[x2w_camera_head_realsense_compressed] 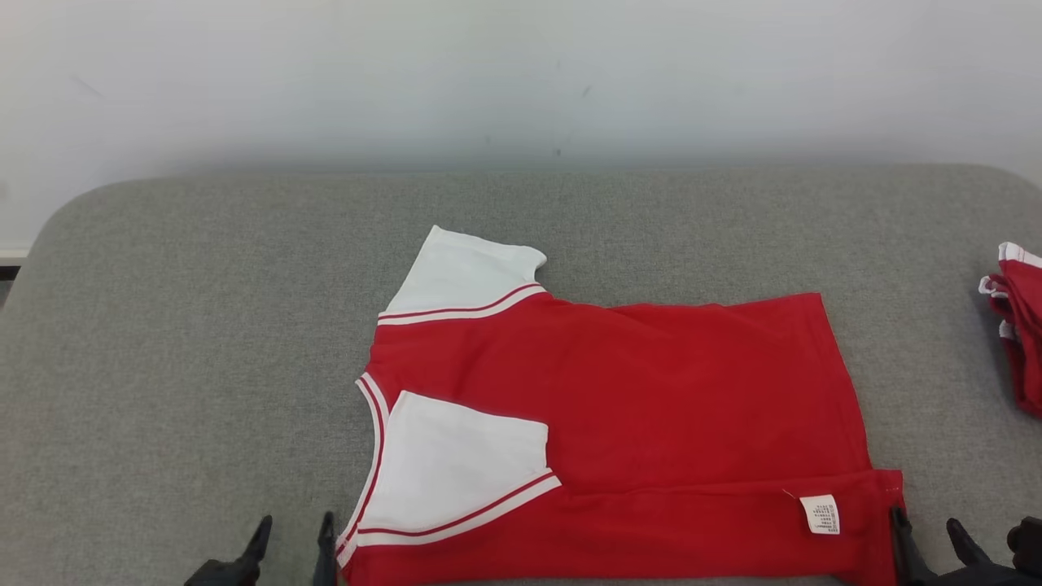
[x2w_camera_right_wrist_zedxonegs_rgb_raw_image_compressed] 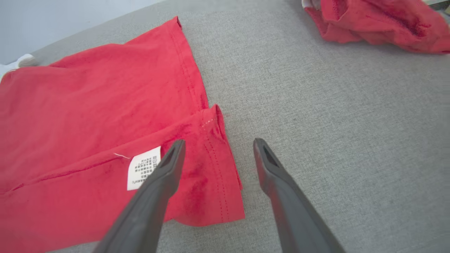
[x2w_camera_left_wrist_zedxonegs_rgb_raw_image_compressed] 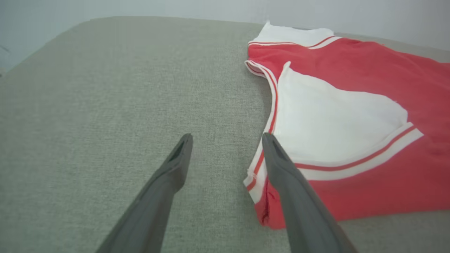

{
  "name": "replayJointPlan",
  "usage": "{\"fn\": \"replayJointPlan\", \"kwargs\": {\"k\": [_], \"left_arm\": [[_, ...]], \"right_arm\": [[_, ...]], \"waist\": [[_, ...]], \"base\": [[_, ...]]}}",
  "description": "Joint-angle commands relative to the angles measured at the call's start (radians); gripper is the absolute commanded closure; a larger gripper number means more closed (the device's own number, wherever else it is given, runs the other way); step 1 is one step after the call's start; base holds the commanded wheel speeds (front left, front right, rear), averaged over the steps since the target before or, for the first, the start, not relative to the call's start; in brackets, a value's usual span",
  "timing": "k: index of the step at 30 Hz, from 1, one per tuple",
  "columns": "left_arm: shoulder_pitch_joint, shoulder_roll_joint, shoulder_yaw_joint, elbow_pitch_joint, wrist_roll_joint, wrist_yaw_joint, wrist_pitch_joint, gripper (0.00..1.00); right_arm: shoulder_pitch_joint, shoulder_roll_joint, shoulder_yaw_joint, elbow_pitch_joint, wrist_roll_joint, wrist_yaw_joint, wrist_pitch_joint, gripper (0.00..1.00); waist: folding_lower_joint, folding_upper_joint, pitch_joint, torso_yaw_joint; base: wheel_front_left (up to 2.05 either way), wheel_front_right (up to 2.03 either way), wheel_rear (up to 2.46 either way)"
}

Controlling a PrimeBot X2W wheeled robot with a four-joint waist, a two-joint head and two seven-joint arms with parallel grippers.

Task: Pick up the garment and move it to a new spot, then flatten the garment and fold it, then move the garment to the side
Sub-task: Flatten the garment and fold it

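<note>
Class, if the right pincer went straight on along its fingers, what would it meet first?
Probably the hem corner of the red shirt, which the open right pincer straddles; depth is unclear.

Wall: plain pale wall (x2w_camera_head_realsense_compressed: 521, 73), off-white with a faint blue cast, running right behind the far edge of the counter.
Marks: a few small dark specks (x2w_camera_head_realsense_compressed: 558, 151) low on the wall near the middle, and a faint scuff (x2w_camera_head_realsense_compressed: 85, 85) up at the left.
Counter: the counter (x2w_camera_head_realsense_compressed: 163, 366) is covered in grey woven fabric, and its far corners are rounded.
Light: soft and even, with only a dim shadow band where wall meets counter.
Left edge: a pale strip (x2w_camera_head_realsense_compressed: 11, 254) low on the wall with something dark beneath; I can't tell what.
</note>
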Motion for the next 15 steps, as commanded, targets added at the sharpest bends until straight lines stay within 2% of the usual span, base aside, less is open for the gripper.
{"fn": "replayJointPlan", "kwargs": {"k": [1, 3, 6, 15], "left_arm": [[0.013, -0.001, 0.018, -0.010, 0.010, 0.011, -0.020, 0.00], [0.021, -0.006, 0.043, -0.024, 0.020, 0.023, -0.034, 0.00], [0.035, -0.009, 0.075, -0.042, 0.034, 0.019, -0.043, 0.00], [0.059, -0.054, 0.219, -0.092, 0.110, -0.033, -0.044, 0.00]], "right_arm": [[0.017, -0.001, -0.001, -0.010, 0.003, -0.003, -0.029, 0.00], [0.022, -0.001, 0.005, -0.021, 0.004, -0.003, -0.065, 0.00], [0.020, -0.001, 0.015, -0.026, -0.006, -0.003, -0.113, 0.00], [-0.034, 0.000, 0.035, -0.008, -0.039, -0.003, -0.198, 0.00]], "waist": [[0.0001, -0.0001, -0.020, 0.008], [0.0001, -0.0001, -0.036, 0.012], [0.0001, -0.0001, -0.057, 0.016], [0.0001, -0.0001, -0.089, 0.017]], "base": [[0.00, 0.00, 0.00], [0.00, 0.00, 0.00], [0.00, 0.00, 0.00], [0.00, 0.00, 0.00]]}}
